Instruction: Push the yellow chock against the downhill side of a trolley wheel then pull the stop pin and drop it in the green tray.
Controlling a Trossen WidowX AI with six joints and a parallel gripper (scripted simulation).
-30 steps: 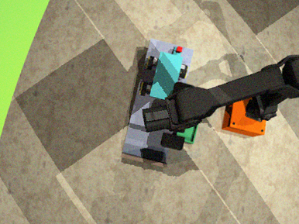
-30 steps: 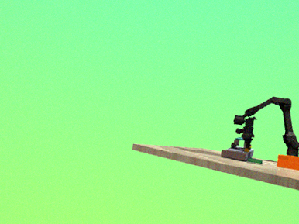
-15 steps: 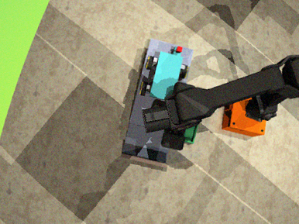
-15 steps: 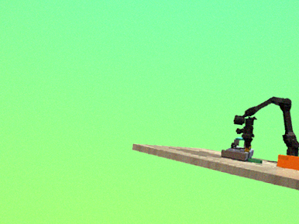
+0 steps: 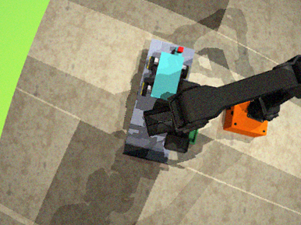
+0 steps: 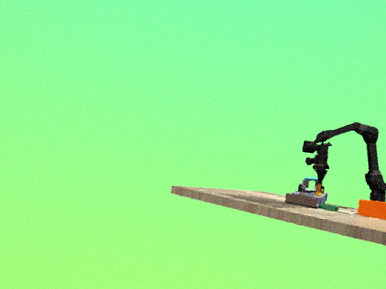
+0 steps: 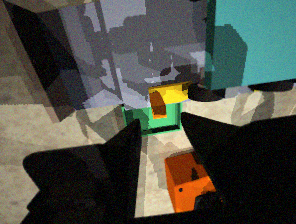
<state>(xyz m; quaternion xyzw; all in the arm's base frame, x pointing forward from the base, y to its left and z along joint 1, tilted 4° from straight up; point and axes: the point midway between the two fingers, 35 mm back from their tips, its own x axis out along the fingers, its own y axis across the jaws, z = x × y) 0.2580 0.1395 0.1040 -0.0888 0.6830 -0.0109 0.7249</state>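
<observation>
The teal trolley (image 5: 168,75) (image 6: 310,178) (image 7: 270,40) stands on the grey ramp (image 5: 137,117) (image 7: 130,62). The red-headed stop pin (image 5: 180,49) stands at its uphill end. The yellow chock (image 6: 318,190) (image 7: 175,93) lies on the ramp beside the downhill side of a near wheel (image 7: 206,94); its end appears to meet the wheel, but contact is hard to tell. Its orange handle (image 7: 158,107) points up between my fingers. My gripper (image 7: 160,120) is open, with space on both sides of the handle. The arm hides the chock in the top view.
The green tray (image 5: 195,137) (image 6: 330,207) (image 7: 174,116) lies beside the ramp, on the arm's side, partly hidden. The orange robot base (image 5: 244,126) (image 6: 374,209) (image 7: 182,170) stands further out on that side. The trolley body is close to the gripper's uphill side.
</observation>
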